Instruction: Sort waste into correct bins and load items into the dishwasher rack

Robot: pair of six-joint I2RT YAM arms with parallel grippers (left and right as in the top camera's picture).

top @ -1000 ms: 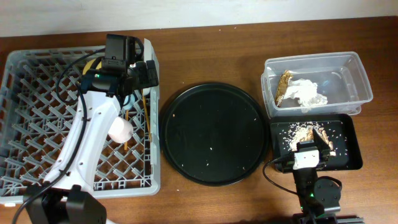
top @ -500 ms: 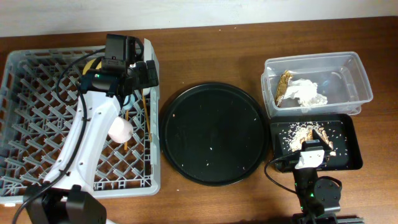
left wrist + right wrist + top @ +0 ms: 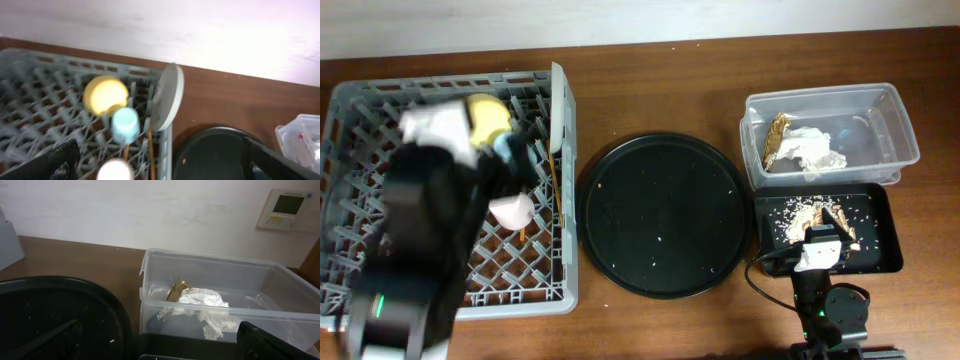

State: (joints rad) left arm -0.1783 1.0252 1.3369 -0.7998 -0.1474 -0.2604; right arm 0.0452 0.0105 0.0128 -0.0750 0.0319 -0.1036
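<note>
The grey dishwasher rack [image 3: 360,110] holds the yellow bowl [image 3: 488,114], light-blue cup [image 3: 506,148], pink cup [image 3: 510,208], the plate [image 3: 558,115] on edge and the chopsticks [image 3: 557,190]. My left arm [image 3: 425,215] is a blur above the rack. In the left wrist view my left gripper [image 3: 165,172] is open and empty above the pink cup [image 3: 115,171]. The clear tub [image 3: 890,110] holds the napkin [image 3: 812,150] and wrapper [image 3: 777,140]. The black tray [image 3: 880,250] holds food scraps [image 3: 815,212]. My right gripper [image 3: 817,250] is open and empty at its near edge.
The large round black tray [image 3: 665,215] lies between the rack and the bins, with a few crumbs on it. It also shows in the right wrist view [image 3: 55,315], left of the clear tub [image 3: 160,277]. A wall runs behind the table.
My left arm has pulled back fast from the rack's far right corner toward its front left and is blurred. The right gripper has barely moved.
</note>
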